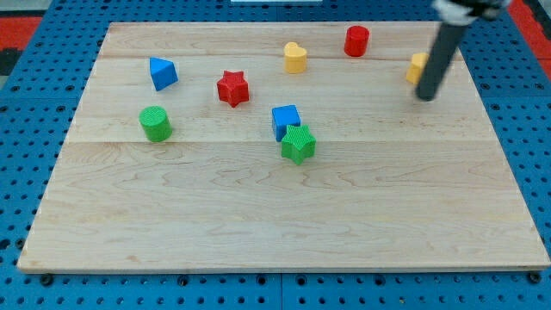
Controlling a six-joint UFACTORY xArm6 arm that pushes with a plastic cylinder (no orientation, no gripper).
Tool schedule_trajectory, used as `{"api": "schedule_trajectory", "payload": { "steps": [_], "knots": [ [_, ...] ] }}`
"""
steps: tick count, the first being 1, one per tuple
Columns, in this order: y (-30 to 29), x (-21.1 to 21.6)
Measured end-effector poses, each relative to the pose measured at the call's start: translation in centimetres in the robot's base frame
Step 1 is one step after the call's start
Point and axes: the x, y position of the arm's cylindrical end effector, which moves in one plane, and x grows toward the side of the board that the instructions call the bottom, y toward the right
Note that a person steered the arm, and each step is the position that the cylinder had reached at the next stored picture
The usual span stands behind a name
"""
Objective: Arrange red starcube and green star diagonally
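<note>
The red star [232,88] lies on the wooden board [284,215] at the upper middle-left. The green star [298,143] lies near the board's centre, touching the lower right of a blue cube [285,118]. The green star is to the lower right of the red star, about a block's width apart. My tip [424,97] is at the view's upper right, far right of both stars, just below and beside a yellow block [417,67] that the rod partly hides.
A blue triangular block [162,73] lies at the upper left, a green cylinder [156,124] below it. A yellow heart [295,58] and a red cylinder [356,40] lie near the top edge. Blue pegboard surrounds the board.
</note>
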Motion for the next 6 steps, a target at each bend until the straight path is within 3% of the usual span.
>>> {"api": "schedule_trajectory", "payload": {
  "steps": [1, 3, 4, 5, 6],
  "knots": [
    [-10.8, -1.4],
    [-22.2, -8.5],
    [-25.5, -3.3],
    [-24.6, -0.4],
    [-20.4, -0.7]
  ]
}}
